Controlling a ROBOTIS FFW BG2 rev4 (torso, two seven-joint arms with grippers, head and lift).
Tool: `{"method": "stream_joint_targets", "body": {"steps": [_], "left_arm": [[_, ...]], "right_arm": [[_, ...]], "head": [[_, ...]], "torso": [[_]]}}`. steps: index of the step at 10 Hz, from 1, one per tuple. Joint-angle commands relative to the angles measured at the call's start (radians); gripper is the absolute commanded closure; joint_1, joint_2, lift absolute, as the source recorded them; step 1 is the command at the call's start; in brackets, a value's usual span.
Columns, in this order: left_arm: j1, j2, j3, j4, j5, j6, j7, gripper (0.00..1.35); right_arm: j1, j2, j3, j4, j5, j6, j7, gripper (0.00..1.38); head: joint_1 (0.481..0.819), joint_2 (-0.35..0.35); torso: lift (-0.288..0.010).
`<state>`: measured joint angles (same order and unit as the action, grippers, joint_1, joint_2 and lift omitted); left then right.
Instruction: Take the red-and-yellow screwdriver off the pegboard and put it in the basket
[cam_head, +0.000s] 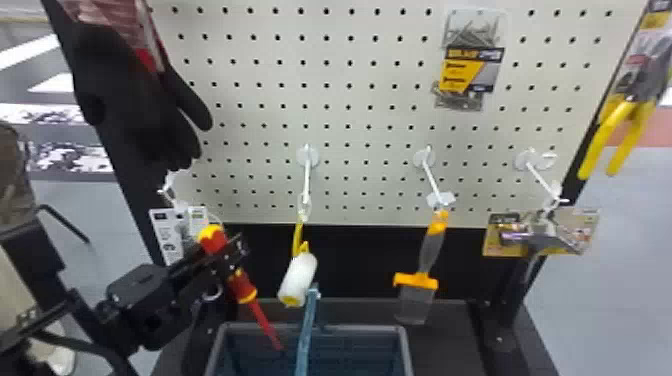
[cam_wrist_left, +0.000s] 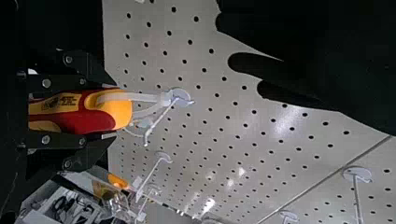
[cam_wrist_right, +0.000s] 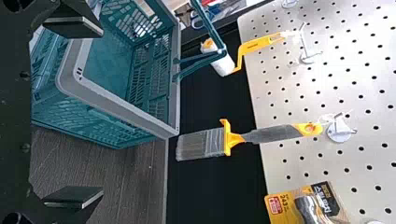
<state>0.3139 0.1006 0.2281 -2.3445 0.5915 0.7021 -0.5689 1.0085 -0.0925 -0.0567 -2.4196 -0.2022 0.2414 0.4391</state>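
Note:
My left gripper (cam_head: 220, 260) is shut on the handle of the red-and-yellow screwdriver (cam_head: 245, 291), whose red shaft slants down toward the basket (cam_head: 360, 330); its tip appears over the back-left rim. In the left wrist view, the left gripper (cam_wrist_left: 116, 112) has both fingers against the handle of the screwdriver (cam_wrist_left: 100, 119). A clear hang loop runs from the handle's end to a white hook (cam_wrist_left: 161, 119) on the pegboard; whether it still hangs there I cannot tell. The right gripper (cam_wrist_right: 100, 112) stands open with nothing between its fingers, beside the basket (cam_wrist_right: 116, 105).
A paint roller (cam_head: 298, 279) hangs just right of the screwdriver, near the basket's raised handle (cam_head: 306, 330). Farther right hang a brush (cam_head: 429, 250) and carded packs (cam_head: 505, 245). Black gloves (cam_head: 135, 95) hang above the left arm, close to it.

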Motion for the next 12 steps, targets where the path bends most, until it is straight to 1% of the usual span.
{"method": "stream_joint_targets", "body": {"steps": [1, 3, 5, 6, 9, 12], "left_arm": [[0.035, -0.009, -0.016, 0.041, -0.005, -0.059, -0.006, 1.15], [0.065, -0.029, -0.044, 0.105, -0.007, -0.125, -0.014, 1.15], [0.084, -0.042, -0.088, 0.193, -0.013, -0.187, -0.022, 1.15], [0.101, -0.05, -0.093, 0.213, -0.016, -0.202, -0.031, 1.15], [0.142, -0.055, -0.116, 0.237, -0.038, -0.234, -0.031, 1.15], [0.142, -0.059, -0.177, 0.301, -0.036, -0.262, -0.031, 1.15]], "right_arm": [[-0.001, -0.001, 0.0, 0.001, 0.0, -0.001, 0.003, 0.11], [0.001, -0.001, 0.0, 0.003, 0.0, -0.002, 0.004, 0.11], [0.001, -0.001, 0.0, 0.003, 0.0, -0.002, 0.007, 0.11], [0.001, -0.001, 0.0, 0.003, 0.0, -0.002, 0.009, 0.11], [0.001, -0.001, -0.002, 0.006, -0.003, -0.002, 0.01, 0.11], [0.001, -0.001, -0.002, 0.008, -0.008, -0.004, 0.012, 0.11]], "head": [[0.549, 0.0], [0.549, 0.0], [0.549, 0.0], [0.549, 0.0], [0.549, 0.0], [0.549, 0.0]], "torso": [[-0.1], [-0.1], [-0.1], [-0.1], [-0.1], [-0.1]]}}
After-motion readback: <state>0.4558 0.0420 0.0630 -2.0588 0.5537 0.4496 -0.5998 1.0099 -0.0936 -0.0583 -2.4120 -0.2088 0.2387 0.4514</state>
